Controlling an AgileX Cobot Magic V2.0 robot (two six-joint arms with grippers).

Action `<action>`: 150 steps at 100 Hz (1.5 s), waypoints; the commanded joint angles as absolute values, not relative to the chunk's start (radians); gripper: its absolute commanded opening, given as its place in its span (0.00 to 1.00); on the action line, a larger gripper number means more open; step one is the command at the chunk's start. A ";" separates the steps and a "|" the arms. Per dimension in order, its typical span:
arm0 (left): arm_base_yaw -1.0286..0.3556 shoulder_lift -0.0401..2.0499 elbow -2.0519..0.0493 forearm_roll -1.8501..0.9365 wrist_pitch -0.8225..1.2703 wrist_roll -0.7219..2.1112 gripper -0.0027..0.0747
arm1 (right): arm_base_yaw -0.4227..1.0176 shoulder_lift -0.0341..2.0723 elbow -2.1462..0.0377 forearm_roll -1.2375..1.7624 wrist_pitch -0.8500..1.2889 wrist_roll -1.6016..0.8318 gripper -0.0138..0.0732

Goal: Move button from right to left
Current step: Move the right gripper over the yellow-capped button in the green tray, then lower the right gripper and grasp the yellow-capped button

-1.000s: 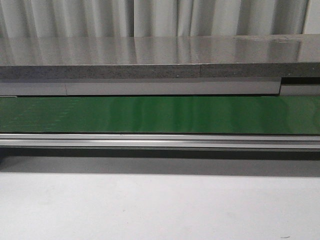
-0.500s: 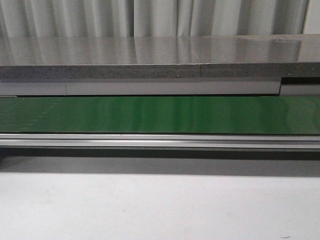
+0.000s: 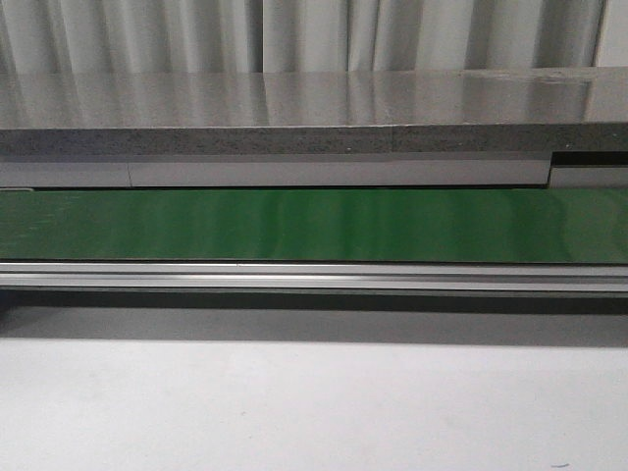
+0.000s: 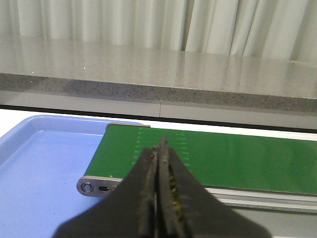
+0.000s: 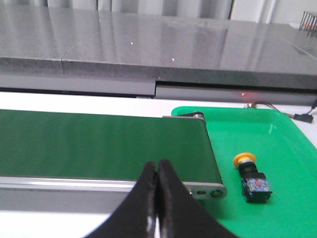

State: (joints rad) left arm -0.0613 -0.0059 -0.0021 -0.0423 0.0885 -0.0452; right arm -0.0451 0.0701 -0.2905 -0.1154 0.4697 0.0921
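Beside the green conveyor belt (image 5: 99, 144), in a green tray (image 5: 277, 134), the button (image 5: 251, 177) is judged light and rigid, best gripped at its black body; the right pincer (image 5: 157, 171) and the left pincer (image 4: 159, 158) are pressed together, empty.

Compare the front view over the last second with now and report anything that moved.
Nothing visibly changed. The green conveyor belt, the grey counter behind it and the white table in front look the same in all three front pictures, and no arm, end effector or button enters that view.

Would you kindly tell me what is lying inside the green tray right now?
Only the button lies on its side in the green tray, beside the conveyor belt's end. The tray's near corner is cut off by the picture's edge, so that part is unseen.
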 commanded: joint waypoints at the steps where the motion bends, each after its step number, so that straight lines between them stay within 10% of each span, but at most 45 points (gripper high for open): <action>1: -0.059 -0.037 0.043 -0.044 0.015 -0.054 0.01 | -0.050 0.155 -0.407 -0.116 0.517 0.089 0.08; 72: -0.059 -0.037 0.043 -0.044 0.015 -0.054 0.01 | -0.065 0.621 -0.806 -0.307 0.773 0.302 0.08; 117: -0.059 -0.037 0.043 -0.044 0.015 -0.054 0.01 | -0.446 0.795 -0.855 -0.007 0.764 0.024 0.10; 150: -0.059 -0.037 0.043 -0.044 0.015 -0.054 0.01 | -0.550 1.010 -0.862 0.049 0.746 -0.087 0.92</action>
State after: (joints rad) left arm -0.0613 -0.0059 -0.0021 -0.0423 0.0885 -0.0452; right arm -0.5241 0.9699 -0.8239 0.0438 0.8103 -0.0606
